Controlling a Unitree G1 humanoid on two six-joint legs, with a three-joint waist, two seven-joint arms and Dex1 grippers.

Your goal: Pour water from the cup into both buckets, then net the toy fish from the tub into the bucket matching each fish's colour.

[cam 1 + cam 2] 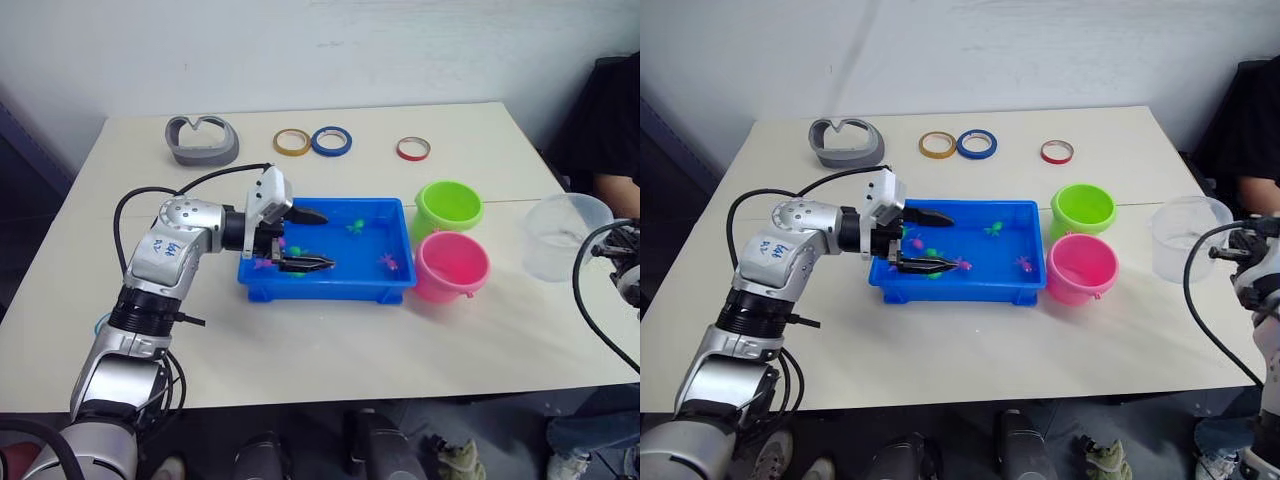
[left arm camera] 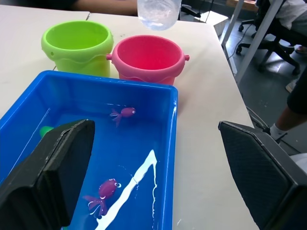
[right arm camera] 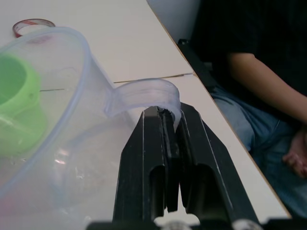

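While the left tool (image 1: 306, 240) gapes, the right tool (image 3: 169, 125) pinches the clear cup's (image 3: 57, 120) looped handle.

My right fingers (image 3: 168, 158) are matt black plastic, gripping the cup's (image 3: 57, 120) clear, smooth plastic handle. The tub (image 2: 158, 158) is glossy blue plastic, wet-looking; both buckets (image 2: 76, 45) seem smooth plastic. The table (image 1: 330, 350) looks matt, perhaps laminate.

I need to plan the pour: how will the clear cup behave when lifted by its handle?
The cup looks thin-walled, so probably light and slightly flexible. The right claw pinches only its handle, so it may swing or tilt. Smooth plastic could slip.
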